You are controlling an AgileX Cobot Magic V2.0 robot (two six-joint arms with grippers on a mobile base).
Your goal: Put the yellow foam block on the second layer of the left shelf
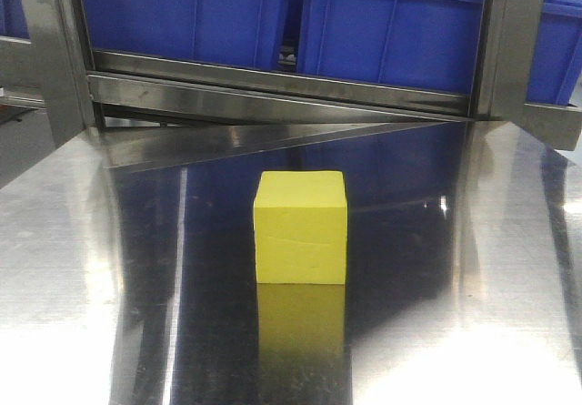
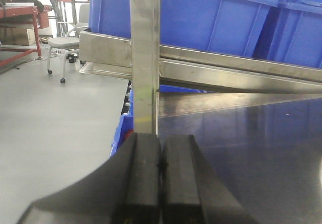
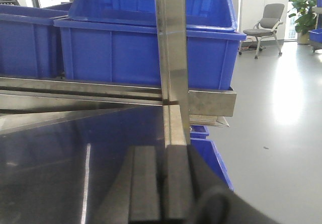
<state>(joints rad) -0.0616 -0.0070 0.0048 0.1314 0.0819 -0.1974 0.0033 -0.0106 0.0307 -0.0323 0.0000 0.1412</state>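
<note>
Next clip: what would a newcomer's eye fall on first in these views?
The bright yellow foam block stands alone in the middle of the mirror-like steel tabletop, with its reflection just below it. Behind it, big blue bins fill the steel shelf. In the wrist views, the left tool and right tool sit shut at the bottom edge, holding nothing.

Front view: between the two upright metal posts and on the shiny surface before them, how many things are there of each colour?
Yellow foam block: 1
Blue bins: 2
Total: 3
</note>
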